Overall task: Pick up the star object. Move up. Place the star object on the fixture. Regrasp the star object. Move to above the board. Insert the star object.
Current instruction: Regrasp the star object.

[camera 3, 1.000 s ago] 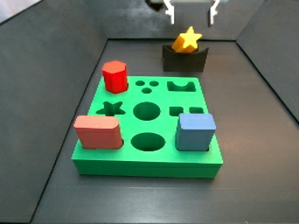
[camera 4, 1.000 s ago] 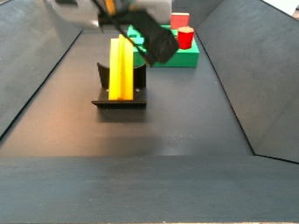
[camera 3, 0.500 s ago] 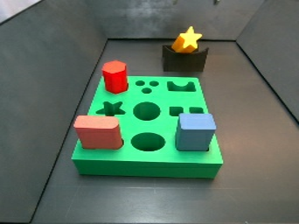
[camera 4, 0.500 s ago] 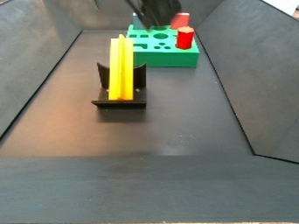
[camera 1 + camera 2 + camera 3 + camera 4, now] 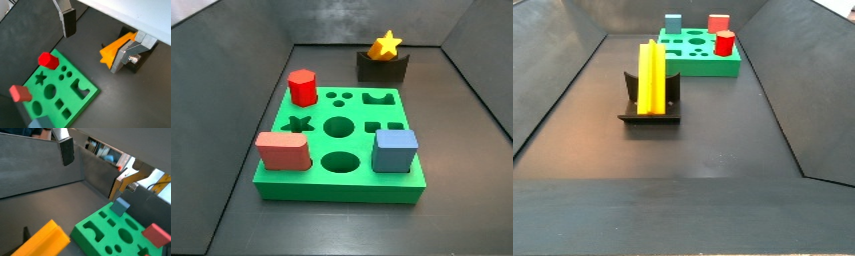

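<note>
Dark floor holds the star [image 5: 651, 78] propped on the fixture [image 5: 651, 112], well below the empty, open gripper [image 5: 100, 30]; regrasp and insertion into the board [image 5: 338, 150] remain.

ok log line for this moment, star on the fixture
star object: on fixture | gripper: raised, empty, open | board: star hole free

Star object on the fixture, board apart, gripper high above

The star object [image 5: 651, 76] rests on the fixture [image 5: 651, 110], well apart from the board [image 5: 700, 62]. The gripper [image 5: 100, 37], seen only in both wrist views, hangs above them, empty.
</note>
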Robot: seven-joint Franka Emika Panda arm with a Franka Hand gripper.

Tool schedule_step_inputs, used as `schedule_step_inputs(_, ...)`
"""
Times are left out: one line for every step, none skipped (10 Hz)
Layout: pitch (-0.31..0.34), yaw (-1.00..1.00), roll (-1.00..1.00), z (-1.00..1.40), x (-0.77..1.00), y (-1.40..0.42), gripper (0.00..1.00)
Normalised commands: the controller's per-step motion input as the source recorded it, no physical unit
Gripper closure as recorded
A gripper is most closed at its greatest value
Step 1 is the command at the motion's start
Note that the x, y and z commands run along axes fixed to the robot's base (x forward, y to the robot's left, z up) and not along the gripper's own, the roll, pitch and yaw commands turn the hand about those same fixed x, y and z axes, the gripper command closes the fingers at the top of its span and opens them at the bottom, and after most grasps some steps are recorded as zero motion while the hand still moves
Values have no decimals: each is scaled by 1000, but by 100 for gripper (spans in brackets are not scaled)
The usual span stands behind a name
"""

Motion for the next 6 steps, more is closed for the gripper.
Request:
schedule_step_inputs(53,14,1000,43,-14,-42,0)
schedule_step_inputs(51,14,1000,31,-16,-34,0)
schedule_step_inputs(47,15,1000,17,-12,-26,0)
schedule_step_inputs(45,15,1000,12,-9,-21,0)
schedule_step_inputs(43,16,1000,12,-4,-19,0)
schedule_step_inputs(42,17,1000,11,-1,-19,0)
